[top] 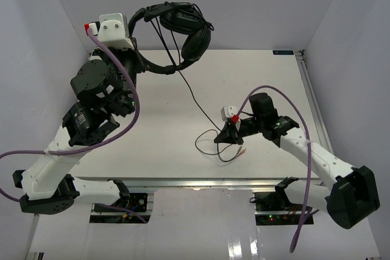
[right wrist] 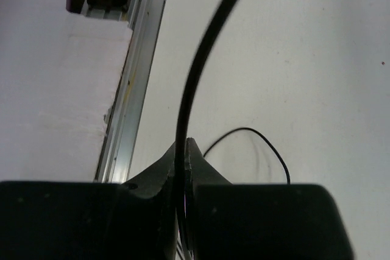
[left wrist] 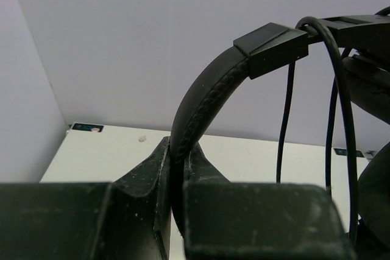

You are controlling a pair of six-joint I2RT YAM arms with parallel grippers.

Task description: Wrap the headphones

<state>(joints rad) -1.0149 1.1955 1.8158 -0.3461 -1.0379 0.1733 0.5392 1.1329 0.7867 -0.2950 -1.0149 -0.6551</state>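
Holding the headphones (top: 183, 25) high above the far left of the counter (top: 152, 150), the left hand (left wrist: 178, 162) is clamping shut on the padded headband (left wrist: 204, 89). This seems meant to let the ear cups (top: 196, 41) hang free while the band is serving as a bar for winding. The cable (top: 192, 94) is already lying over the band in a few loops, as the left wrist view is showing, then dropping in a long slant toward the centre right of the counter. There the right hand (top: 230, 132) is pinching that cable between closed fingertips, well above the surface, probably to draw the line taut and feed the next turn. Loose cable is curling on the counter on the near side of that hand, ending in two small plugs (top: 242, 152). The left arm is reaching up and away with its wrist raised; the right arm is stretching leftward from its base, forearm low, hand pointing nearly level over the counter.
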